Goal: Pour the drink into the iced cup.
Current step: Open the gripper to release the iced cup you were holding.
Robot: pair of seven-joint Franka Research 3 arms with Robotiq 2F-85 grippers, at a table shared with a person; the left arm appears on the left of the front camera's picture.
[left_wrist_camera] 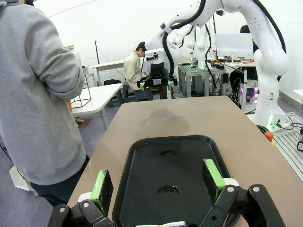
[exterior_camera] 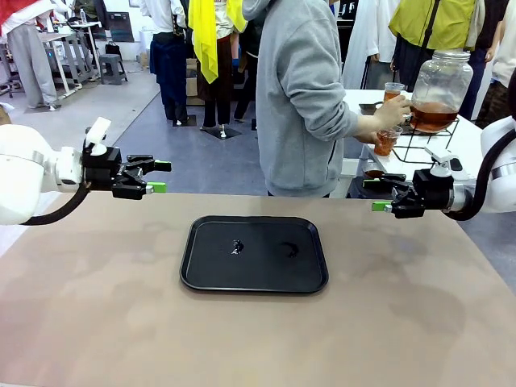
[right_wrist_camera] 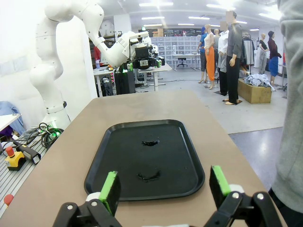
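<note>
Drink (exterior_camera: 433, 115): amber-brown, held in a big round glass dispenser jar (exterior_camera: 439, 81) on a black wire stand on a white side table (exterior_camera: 472, 141) beyond the far right corner of the counter (exterior_camera: 258, 339), at roughly 1 o'clock from the counter's middle; more of it in a small clear cup (exterior_camera: 385, 142) just beside the jar, in the person's hand (exterior_camera: 393, 114). No iced cup discernible. Black tray (exterior_camera: 254, 252): flat at the counter's centre, bare but for two small wet smears. Right hand (exterior_camera: 379, 196): hovering over the right edge of the counter at 3 o'clock from the tray, fingers spread wide, gripping nothing, pointing toward the tray. Left hand (exterior_camera: 160, 176): at 9 to 10 o'clock from the tray, likewise wide open and empty. Key relation, judged: drink well apart from both hands, off the counter altogether, behind and above the right hand at about its 12 o'clock; right arm clearly the nearer, left arm farthest across. Cup upright, long axis vertical.
</note>
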